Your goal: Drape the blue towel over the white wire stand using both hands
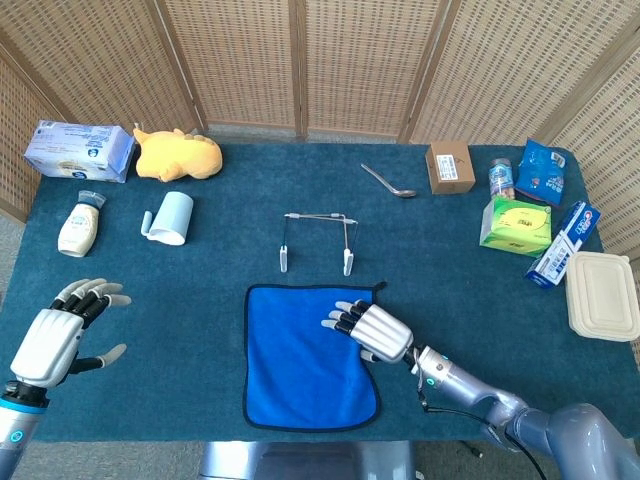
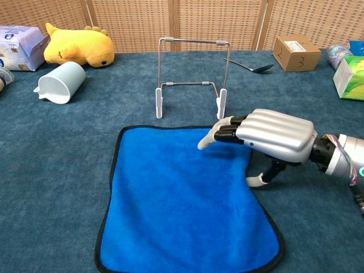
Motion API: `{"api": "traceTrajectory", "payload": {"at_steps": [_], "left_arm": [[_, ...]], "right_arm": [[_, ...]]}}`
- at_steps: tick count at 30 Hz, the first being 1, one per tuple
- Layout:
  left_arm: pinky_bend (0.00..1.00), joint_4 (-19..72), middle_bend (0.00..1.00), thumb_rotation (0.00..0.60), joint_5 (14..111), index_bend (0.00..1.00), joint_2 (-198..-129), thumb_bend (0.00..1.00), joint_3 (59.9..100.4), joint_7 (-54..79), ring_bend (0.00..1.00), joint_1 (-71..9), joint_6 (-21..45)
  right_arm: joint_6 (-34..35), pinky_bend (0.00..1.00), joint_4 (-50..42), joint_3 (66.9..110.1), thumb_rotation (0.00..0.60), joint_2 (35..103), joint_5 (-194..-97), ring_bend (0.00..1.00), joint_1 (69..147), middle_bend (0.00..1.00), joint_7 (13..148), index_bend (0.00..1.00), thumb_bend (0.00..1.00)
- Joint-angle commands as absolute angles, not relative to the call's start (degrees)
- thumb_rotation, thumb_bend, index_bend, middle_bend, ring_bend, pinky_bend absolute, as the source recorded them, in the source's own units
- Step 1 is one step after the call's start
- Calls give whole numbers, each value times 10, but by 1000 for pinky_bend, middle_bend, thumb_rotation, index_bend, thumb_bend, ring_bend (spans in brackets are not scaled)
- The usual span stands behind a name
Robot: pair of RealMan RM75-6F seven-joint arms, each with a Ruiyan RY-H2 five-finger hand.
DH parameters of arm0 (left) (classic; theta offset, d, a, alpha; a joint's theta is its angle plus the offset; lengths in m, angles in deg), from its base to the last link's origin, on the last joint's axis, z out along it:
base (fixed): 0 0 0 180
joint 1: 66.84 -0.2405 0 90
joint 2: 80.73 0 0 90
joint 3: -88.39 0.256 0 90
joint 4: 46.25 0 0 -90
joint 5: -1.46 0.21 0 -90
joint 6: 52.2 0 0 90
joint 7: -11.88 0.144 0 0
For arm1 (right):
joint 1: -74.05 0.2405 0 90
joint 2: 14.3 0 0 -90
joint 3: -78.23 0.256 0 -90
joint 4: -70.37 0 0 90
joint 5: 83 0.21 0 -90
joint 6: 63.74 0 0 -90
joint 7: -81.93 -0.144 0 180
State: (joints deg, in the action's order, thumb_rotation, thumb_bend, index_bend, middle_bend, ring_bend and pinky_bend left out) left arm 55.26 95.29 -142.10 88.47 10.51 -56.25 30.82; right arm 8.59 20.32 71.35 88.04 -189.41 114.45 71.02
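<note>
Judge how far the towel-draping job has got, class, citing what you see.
Nothing is done yet: the towel lies flat on the table in front of the bare stand. In hand: the right robot hand reaches over the towel's right edge. The left robot hand hovers open, off the towel. Gripping, lifting and draping remain.

Stand [image 2: 192, 77] upright just beyond towel [image 2: 182, 199], narrow strip of cloth-covered table [image 1: 200, 270] between them. Right hand [image 1: 368, 329] over towel's far right part, blocking that corner. Left of towel: open table out to left hand [image 1: 55, 335], which hovers well apart, fingers spread. Cup [image 1: 170, 217] lies left of stand, clear of it. Spoon [image 1: 388, 182] and box [image 1: 449, 167] sit behind stand to right, well back.
</note>
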Motion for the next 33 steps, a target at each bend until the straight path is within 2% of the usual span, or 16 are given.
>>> {"api": "traceTrajectory", "payload": {"at_steps": [1, 4, 9, 14, 22, 26, 33], "left_arm": [[169, 550, 264, 600, 953, 315, -1421, 292, 885, 102, 206, -564, 310], [168, 549, 264, 600, 954, 315, -1422, 291, 886, 100, 206, -564, 310], [168, 545, 264, 600, 954, 316, -1423, 292, 886, 97, 206, -564, 310], [169, 544, 264, 600, 954, 315, -1423, 291, 886, 96, 206, -564, 310], [169, 541, 264, 600, 952, 323, -1426, 291, 888, 103, 206, -563, 303], [169, 524, 265, 600, 953, 340, -1433, 290, 884, 155, 206, -561, 304], [181, 470, 284, 600, 986, 351, -1468, 292, 886, 222, 211, -554, 308]], "right_arm": [[91, 353, 204, 715, 600, 884, -1894, 189, 1145, 248, 708, 229, 328], [94, 353, 207, 716, 600, 886, -1892, 198, 1145, 253, 707, 241, 427], [101, 354, 213, 719, 600, 895, -1887, 215, 1140, 258, 708, 295, 471], [107, 359, 222, 717, 600, 902, -1885, 221, 1137, 272, 704, 418, 461], [118, 367, 234, 712, 600, 910, -1887, 260, 1133, 348, 697, 678, 402], [121, 368, 232, 713, 600, 910, -1885, 275, 1131, 369, 697, 732, 394], [127, 368, 223, 716, 600, 909, -1880, 284, 1127, 372, 700, 740, 390]]}}
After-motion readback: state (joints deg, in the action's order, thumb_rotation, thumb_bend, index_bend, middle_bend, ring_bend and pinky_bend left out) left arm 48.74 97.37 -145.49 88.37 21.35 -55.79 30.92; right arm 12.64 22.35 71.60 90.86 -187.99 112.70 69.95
